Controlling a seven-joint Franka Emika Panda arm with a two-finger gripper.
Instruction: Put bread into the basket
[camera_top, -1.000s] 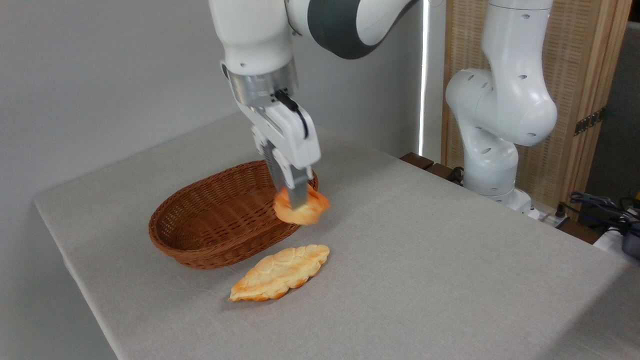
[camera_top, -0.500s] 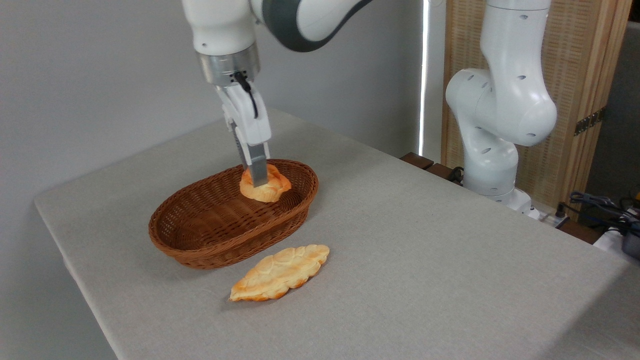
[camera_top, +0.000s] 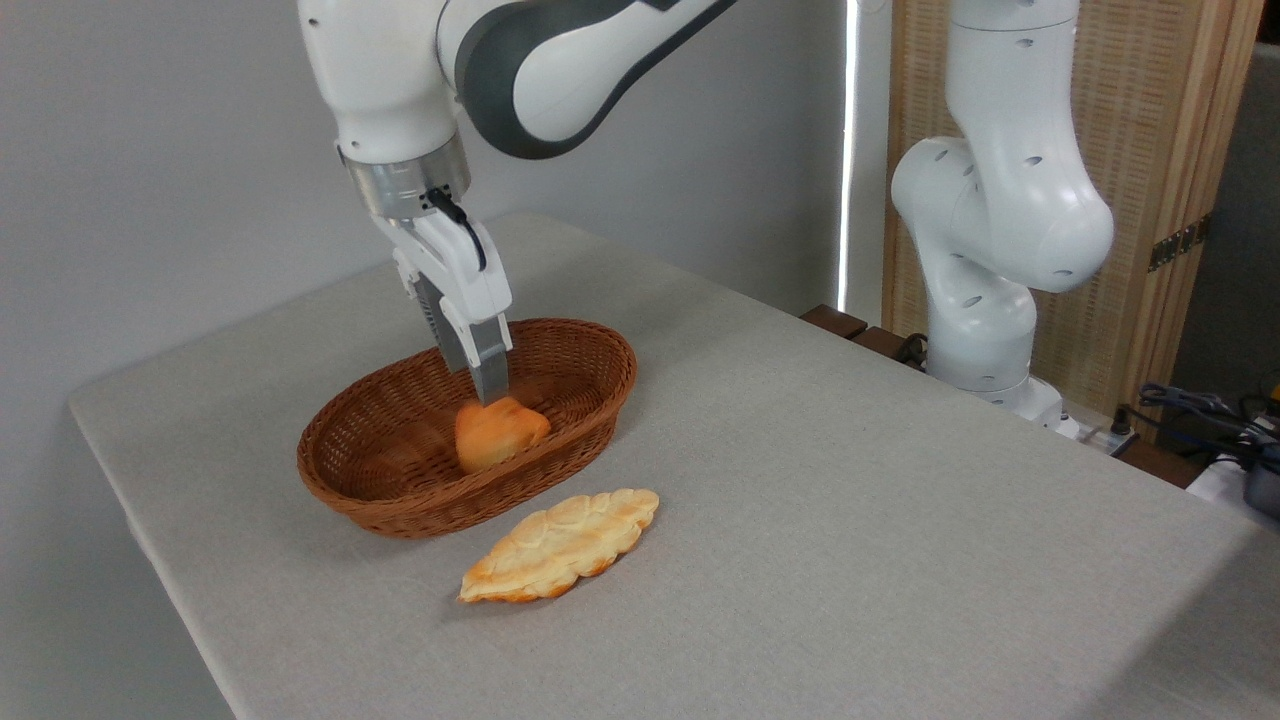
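Bread bun low inside basket, under end effector

Robot arm's two-finger end effector (camera_top: 490, 392) points down into the oval brown woven wicker basket (camera_top: 400, 500) on the grey bench (camera_top: 850, 520). Directly below its tips sits the small round deep-orange bun (camera_top: 492, 436), tilted on edge. The fingers are opening to release it. A pale leaf-shaped flat bread (camera_top: 560, 545) lies outside, just beside the basket.
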